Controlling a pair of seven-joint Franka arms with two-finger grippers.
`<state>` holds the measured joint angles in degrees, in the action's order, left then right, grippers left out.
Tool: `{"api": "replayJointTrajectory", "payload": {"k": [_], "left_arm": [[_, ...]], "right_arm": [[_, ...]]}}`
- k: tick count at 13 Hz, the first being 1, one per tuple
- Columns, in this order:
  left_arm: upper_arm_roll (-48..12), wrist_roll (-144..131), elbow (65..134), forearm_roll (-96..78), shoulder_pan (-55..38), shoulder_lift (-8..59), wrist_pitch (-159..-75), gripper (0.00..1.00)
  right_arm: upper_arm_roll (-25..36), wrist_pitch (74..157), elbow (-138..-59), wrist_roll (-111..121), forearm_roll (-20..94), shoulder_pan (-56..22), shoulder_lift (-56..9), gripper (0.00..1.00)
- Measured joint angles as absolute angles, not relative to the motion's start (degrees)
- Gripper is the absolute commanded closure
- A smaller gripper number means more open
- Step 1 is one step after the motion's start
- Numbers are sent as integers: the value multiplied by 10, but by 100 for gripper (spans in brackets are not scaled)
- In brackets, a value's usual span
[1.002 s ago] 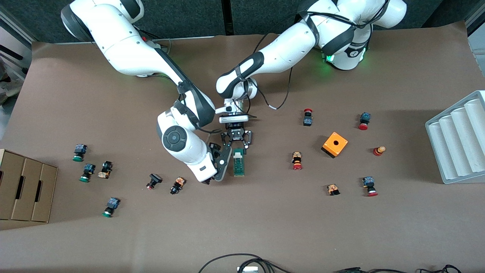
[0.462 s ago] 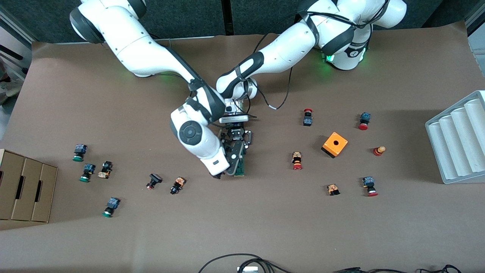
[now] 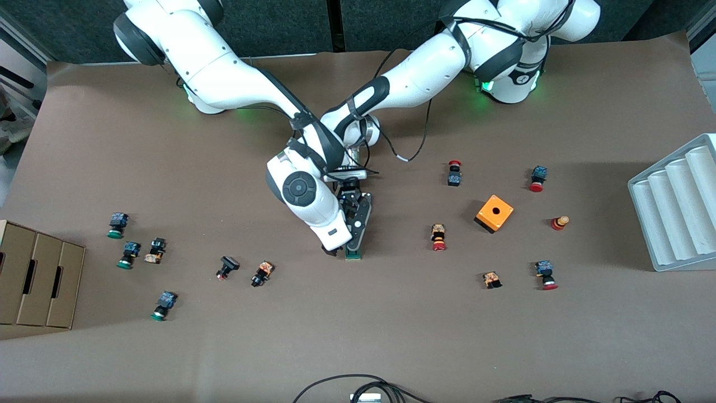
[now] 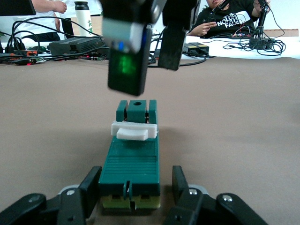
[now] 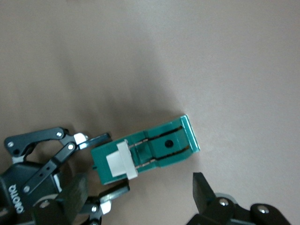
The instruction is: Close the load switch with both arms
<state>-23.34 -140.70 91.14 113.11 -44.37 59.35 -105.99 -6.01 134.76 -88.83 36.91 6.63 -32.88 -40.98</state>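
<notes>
2 arms converge on the load switch (image 4: pixel 131 161) at mid-table (image 3: pixel 391 336).
Left claw (image 4: pixel 133 187) straddles the switch's end, not gripping it; right claw (image 3: pixel 344 246), fingers spread, hovers over its white handle (image 4: pixel 135 131), likely to push it.

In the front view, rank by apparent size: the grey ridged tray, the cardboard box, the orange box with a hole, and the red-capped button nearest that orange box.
1. grey ridged tray, though cut off by the frame edge
2. cardboard box, also cut off, so these two are close
3. orange box
4. red-capped button
</notes>
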Motion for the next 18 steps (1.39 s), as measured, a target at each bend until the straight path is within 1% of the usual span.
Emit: {"api": "replayJointTrajectory", "payload": {"k": [4, 14, 18], "left_arm": [[-233, -1407, 911, 1131, -444, 593, -1060, 33], [-232, -1407, 911, 1131, -445, 593, -1060, 33], [-231, -1407, 911, 1131, -446, 594, -1059, 33]], "right_arm": [[-56, 1360, -888, 369, 66, -332, -421, 0], [-55, 1364, -888, 382, 55, -333, -422, 0], [-56, 1368, -888, 383, 55, -347, -426, 0]]}}
